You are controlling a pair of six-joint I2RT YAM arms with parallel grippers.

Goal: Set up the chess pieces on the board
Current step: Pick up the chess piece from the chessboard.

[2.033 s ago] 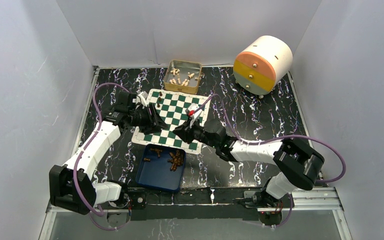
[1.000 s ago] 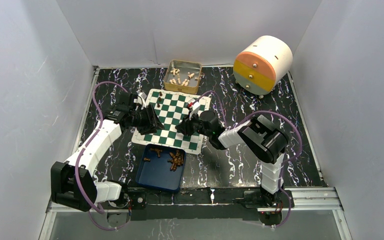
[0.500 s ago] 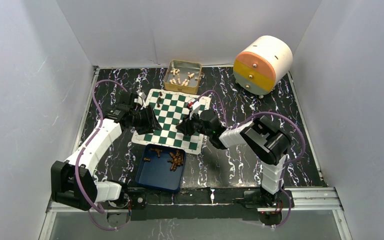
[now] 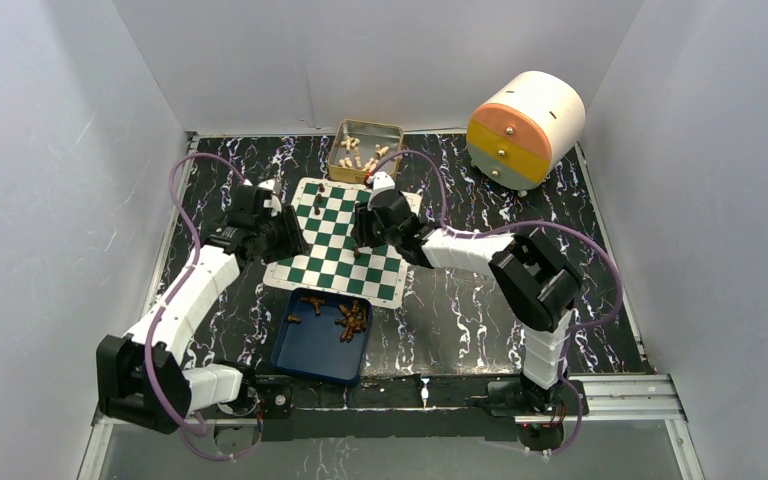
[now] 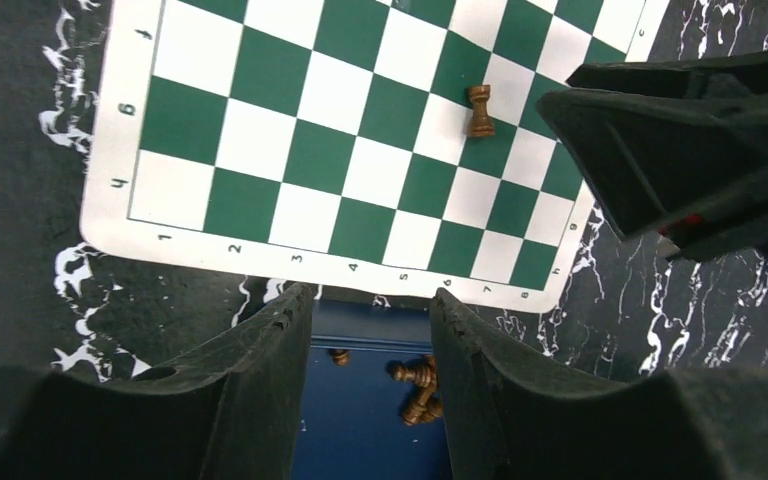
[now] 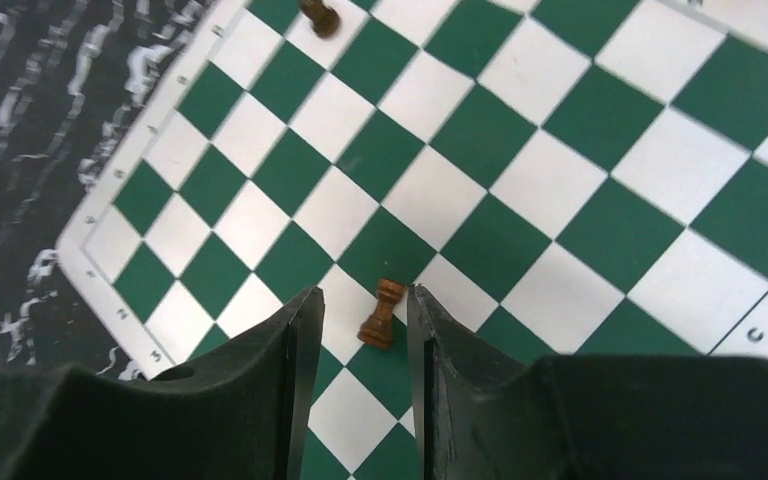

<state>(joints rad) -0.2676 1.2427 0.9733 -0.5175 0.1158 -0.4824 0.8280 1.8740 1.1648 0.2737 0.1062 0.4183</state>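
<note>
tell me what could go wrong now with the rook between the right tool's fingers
The rook stands close between the right tool's open fingers; a sideways or tilted retreat could knock it over. The left tool hangs nearby over the board's edge, so the arms might bump.
</note>
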